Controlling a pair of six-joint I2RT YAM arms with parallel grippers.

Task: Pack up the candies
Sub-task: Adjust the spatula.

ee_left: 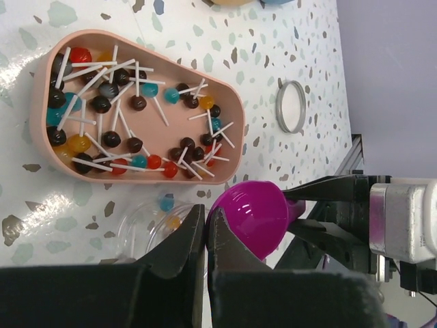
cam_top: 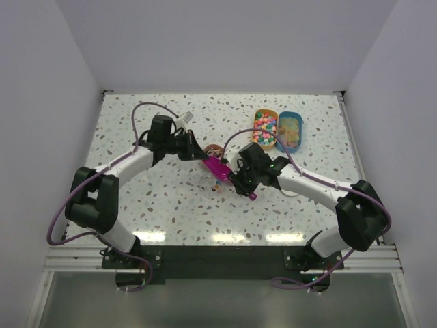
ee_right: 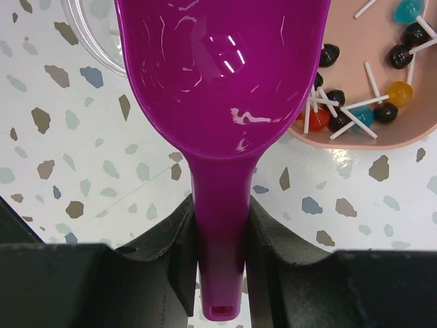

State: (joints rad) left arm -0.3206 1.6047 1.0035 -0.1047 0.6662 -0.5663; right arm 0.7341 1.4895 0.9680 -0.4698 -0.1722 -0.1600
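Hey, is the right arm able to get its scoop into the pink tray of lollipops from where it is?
Probably yes. The right gripper holds the scoop with its bowl at the edge of the pink tray, and nothing covers the lollipops.

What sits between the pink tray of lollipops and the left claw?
A clear cup holding two candies, beside the left gripper; the left wrist view shows it.
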